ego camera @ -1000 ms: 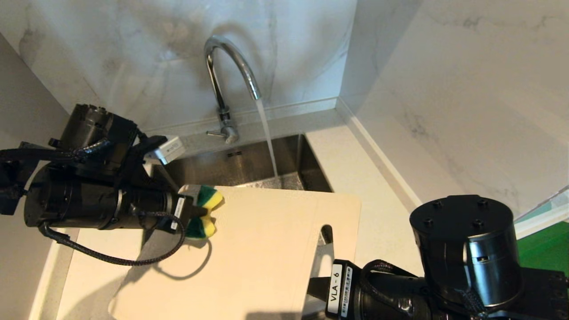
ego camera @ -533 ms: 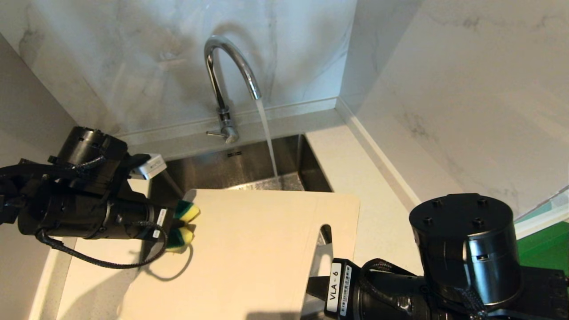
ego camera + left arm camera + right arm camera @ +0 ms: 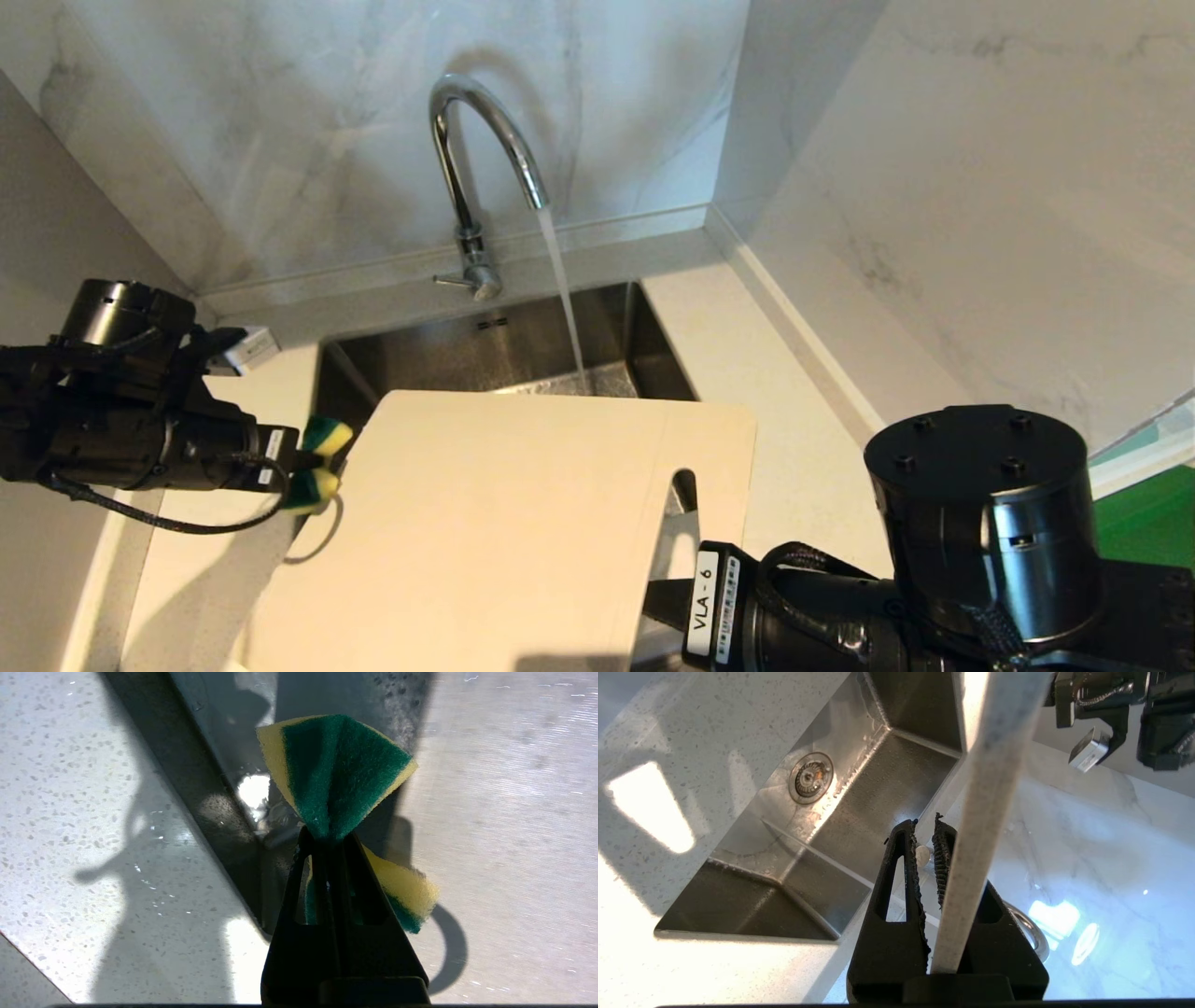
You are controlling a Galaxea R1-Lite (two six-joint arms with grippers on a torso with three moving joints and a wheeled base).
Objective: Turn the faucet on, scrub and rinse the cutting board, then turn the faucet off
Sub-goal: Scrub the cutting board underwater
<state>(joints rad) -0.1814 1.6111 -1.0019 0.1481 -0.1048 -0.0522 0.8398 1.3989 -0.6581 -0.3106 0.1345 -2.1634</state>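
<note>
Only legible text we get is the white sticker "VLA - 6" point(image 3: 706, 605) on the right arm's wrist; the small labels on the left arm are too tiny to read. Left gripper point(image 3: 301, 462) is clenched on a green-and-yellow sponge point(image 3: 317, 463), pinched at its middle so both ends fan out, hanging over the sink's left rim just beside the cutting board point(image 3: 504, 532), not touching it. Right gripper point(image 3: 924, 833) grips the board by its edge near the handle slot point(image 3: 684, 495); the board sits between the fingers point(image 3: 903, 877), tips slightly apart. The board is tilted over the sink point(image 3: 523, 350), its near end cut off by the frame. Faucet point(image 3: 476, 159) stands behind the sink, water running into the basin just past the board's far edge. Only the right gripper's tips are hidden in the head view behind the board.
</note>
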